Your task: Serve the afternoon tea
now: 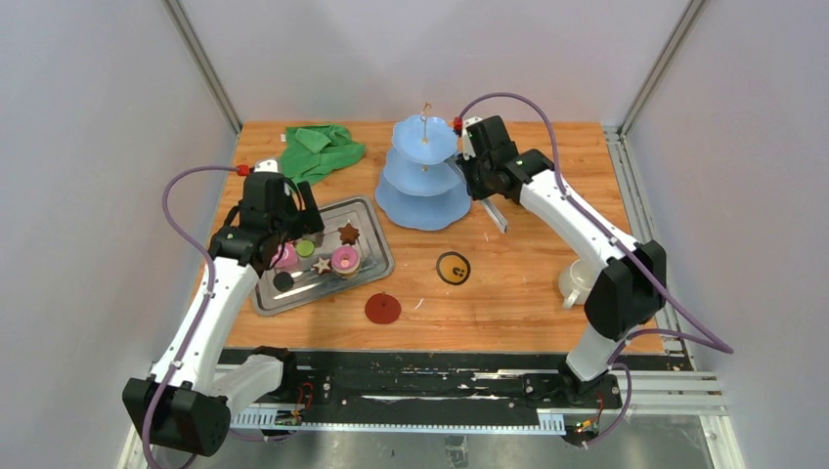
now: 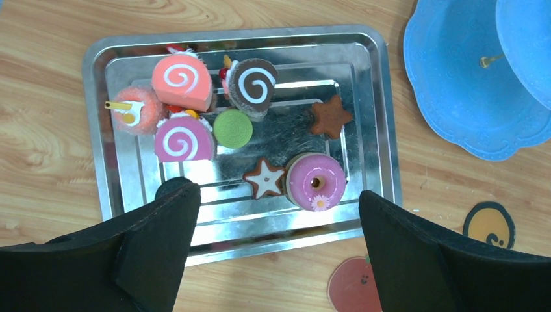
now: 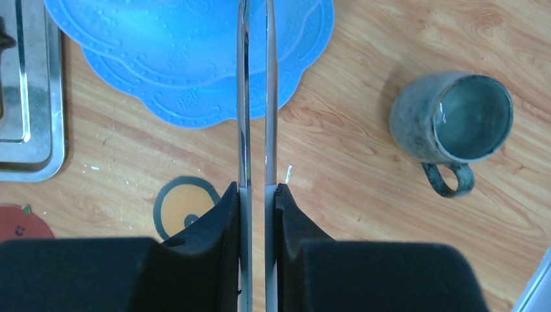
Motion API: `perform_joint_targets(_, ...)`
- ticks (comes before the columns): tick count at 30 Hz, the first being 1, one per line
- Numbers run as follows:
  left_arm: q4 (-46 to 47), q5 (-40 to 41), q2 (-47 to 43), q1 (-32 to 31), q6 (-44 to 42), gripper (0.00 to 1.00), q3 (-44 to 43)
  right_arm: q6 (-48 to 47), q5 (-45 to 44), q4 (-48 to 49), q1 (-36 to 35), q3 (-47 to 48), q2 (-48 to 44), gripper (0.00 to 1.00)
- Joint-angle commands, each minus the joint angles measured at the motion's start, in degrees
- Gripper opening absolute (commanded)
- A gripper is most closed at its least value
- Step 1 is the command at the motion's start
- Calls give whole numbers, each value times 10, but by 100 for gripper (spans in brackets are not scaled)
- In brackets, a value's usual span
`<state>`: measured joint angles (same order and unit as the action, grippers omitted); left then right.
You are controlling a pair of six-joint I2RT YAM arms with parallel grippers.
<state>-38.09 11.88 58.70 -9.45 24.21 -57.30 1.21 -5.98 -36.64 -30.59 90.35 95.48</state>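
Observation:
The sweets lie on the steel tray: pink swirl rolls, a brown swirl roll, a green disc, brown stars and a pink ring cake. My left gripper hangs open over the tray, nothing between its fingers; from above it covers the tray's left half. My right gripper is shut on metal tongs, whose tips reach over the blue tiered stand. A grey-green mug stands upright to the right.
A pale-looking mug sits beside the right forearm. A yellow coaster and a red coaster lie on the wood in front of the stand. A green cloth is bunched at the back left.

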Motion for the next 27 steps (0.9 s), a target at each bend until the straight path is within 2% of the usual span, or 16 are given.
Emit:
perform_joint_targets(1, -9, 11, -13, 5, -7, 96, -10, -7, -3, 23, 9, 37, 41, 1)
perform_joint_targets(7, -14, 8, -17, 5, -7, 96, -12, -3, -2, 37, 11, 62, 82, 2)
perform_joint_targets(9, -13, 5, -18, 5, -7, 96, -11, -1, -2, 38, 12, 66, 92, 8)
perform_joint_targets(13, -17, 4, -16, 5, -9, 96, -15, 5, 5, 44, 13, 64, 101, 29)
perform_joint_targets(21, -16, 4, -22, 5, -6, 96, -9, 9, 25, 47, 13, 48, 80, 41)
perform_joint_targets(27, -13, 1, -23, 5, -4, 96, -4, 15, 33, 48, 12, 28, 42, 42)
